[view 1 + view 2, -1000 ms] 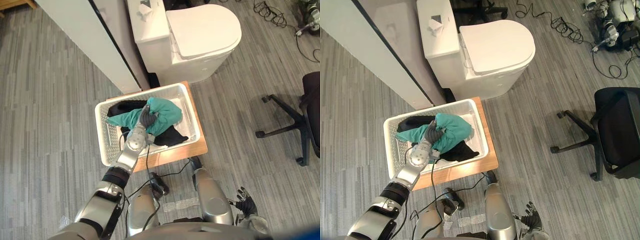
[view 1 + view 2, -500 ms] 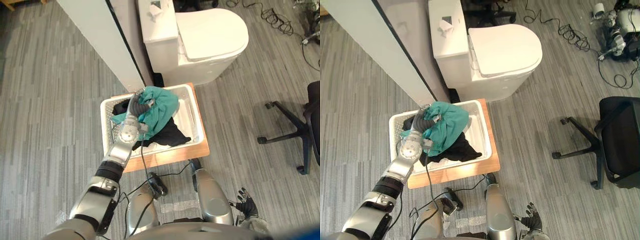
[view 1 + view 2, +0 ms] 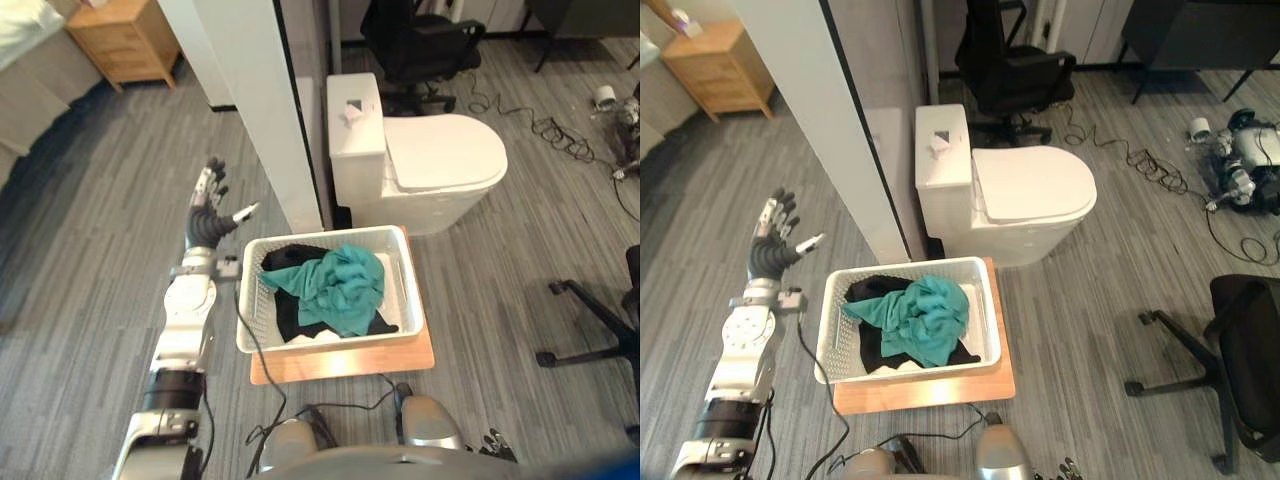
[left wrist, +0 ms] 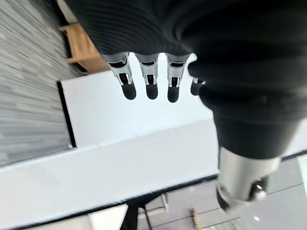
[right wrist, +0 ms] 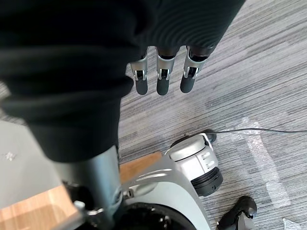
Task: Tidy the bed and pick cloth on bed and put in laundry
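Two hands, and you have nothing in either. Your left hand [image 3: 207, 215] is up over the grey floor [image 3: 90, 260], to the left of the white laundry basket [image 3: 330, 343]. Its fingers are straight and fanned wide, with the thumb pointing toward the basket, and it touches nothing. Your right hand [image 5: 162, 79] hangs low over the floor, fingers straight and relaxed. The teal cloth [image 3: 345, 290] lies crumpled inside the basket on top of dark clothes [image 3: 285, 262], well apart from both hands. The basket sits on a low wooden table [image 3: 340, 365] on the floor, just in front of a white toilet [image 3: 440, 165]. A pale partition wall [image 3: 255, 100] stands behind the basket's left corner.
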Robot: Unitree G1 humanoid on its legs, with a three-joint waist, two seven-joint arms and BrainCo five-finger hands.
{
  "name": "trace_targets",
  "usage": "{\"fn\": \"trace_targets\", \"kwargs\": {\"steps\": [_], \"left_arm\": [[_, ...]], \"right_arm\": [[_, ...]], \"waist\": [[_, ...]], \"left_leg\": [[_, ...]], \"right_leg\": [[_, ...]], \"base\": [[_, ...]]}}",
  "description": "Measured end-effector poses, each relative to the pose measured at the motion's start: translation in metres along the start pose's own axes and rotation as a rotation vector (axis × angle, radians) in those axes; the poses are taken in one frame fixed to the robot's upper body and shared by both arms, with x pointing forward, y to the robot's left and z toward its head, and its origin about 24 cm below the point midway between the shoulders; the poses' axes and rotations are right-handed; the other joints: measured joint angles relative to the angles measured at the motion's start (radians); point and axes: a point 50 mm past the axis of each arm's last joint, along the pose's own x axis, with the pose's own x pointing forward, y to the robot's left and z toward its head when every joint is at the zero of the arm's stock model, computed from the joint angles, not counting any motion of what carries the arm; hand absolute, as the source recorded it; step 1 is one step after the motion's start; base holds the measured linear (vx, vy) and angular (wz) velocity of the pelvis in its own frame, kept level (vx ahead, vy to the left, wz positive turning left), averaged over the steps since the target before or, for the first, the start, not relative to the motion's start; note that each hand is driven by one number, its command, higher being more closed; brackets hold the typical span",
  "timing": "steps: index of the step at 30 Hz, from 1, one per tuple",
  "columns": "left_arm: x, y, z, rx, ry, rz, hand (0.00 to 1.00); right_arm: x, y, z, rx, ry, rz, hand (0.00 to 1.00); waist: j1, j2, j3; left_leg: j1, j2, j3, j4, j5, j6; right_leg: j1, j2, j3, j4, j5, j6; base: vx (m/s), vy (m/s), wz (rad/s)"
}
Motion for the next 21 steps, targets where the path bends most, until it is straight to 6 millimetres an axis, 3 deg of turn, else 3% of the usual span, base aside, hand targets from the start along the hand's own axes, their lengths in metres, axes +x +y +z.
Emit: {"fn": "trace_targets", "kwargs": {"steps": [6,10,12,14,15,17,19,21], "left_arm": [[-0.038,0.026,-0.027,-0.025,0.148,0.132,0.0],[-0.081,0.042,-0.056,-0.08,0.325,0.347,0.0],[-0.102,0.051,-0.067,-0.023,0.402,0.43,0.0],[-0.135,0.058,-0.09,0.048,0.558,0.509,0.0],[-0.144,0.058,-0.096,0.05,0.602,0.522,0.0],[-0.182,0.053,-0.115,0.067,0.761,0.561,0.0],[-0.239,0.043,-0.135,0.033,0.982,0.635,0.0],[-0.277,0.035,-0.143,0.018,1.124,0.676,0.0]], "right_arm": [[-0.007,-0.012,-0.018,-0.006,0.052,-0.039,0.0],[-0.012,-0.016,-0.027,-0.026,0.077,-0.048,0.0],[-0.014,-0.017,-0.03,-0.034,0.085,-0.048,0.0],[-0.015,-0.018,-0.032,-0.034,0.092,-0.045,0.0],[-0.015,-0.019,-0.033,-0.032,0.093,-0.045,0.0],[-0.016,-0.018,-0.032,-0.026,0.082,-0.043,0.0],[-0.018,-0.022,-0.035,-0.024,0.087,-0.06,0.0],[-0.019,-0.019,-0.038,-0.006,0.094,-0.064,0.0]], "waist": [[0.018,0.013,-0.055],[0.043,0.01,-0.08],[0.048,0.002,-0.092],[0.069,-0.007,-0.116],[0.073,-0.008,-0.12],[0.088,-0.012,-0.124],[0.098,-0.015,-0.154],[0.105,-0.018,-0.157]], "left_leg": [[0.065,-0.025,-0.013,-0.075,0.035,-0.004],[0.092,-0.041,-0.03,-0.123,0.061,-0.003],[0.095,-0.045,-0.04,-0.131,0.066,-0.001],[0.099,-0.053,-0.056,-0.143,0.073,0.001],[0.105,-0.054,-0.057,-0.145,0.073,0.001],[0.127,-0.062,-0.056,-0.16,0.073,0.001],[0.134,-0.073,-0.058,-0.175,0.068,-0.002],[0.149,-0.078,-0.06,-0.188,0.068,0.001]], "right_leg": [[0.056,-0.007,-0.018,-0.041,-0.001,0.001],[0.079,-0.017,-0.044,-0.051,-0.007,0.0],[0.088,-0.021,-0.057,-0.054,-0.008,0.001],[0.104,-0.026,-0.076,-0.065,-0.008,0.002],[0.111,-0.028,-0.081,-0.067,-0.008,0.002],[0.133,-0.034,-0.085,-0.068,-0.015,0.01],[0.142,-0.043,-0.096,-0.069,-0.025,0.015],[0.154,-0.047,-0.103,-0.071,-0.028,0.015]], "base": [[-0.01,-0.027,0.08],[-0.03,-0.026,0.16],[-0.02,-0.011,0.19],[0.0,-0.001,0.22],[0.01,0.011,0.22],[-0.01,0.022,0.1],[0.02,0.034,0.11],[0.05,0.031,0.1]]}}
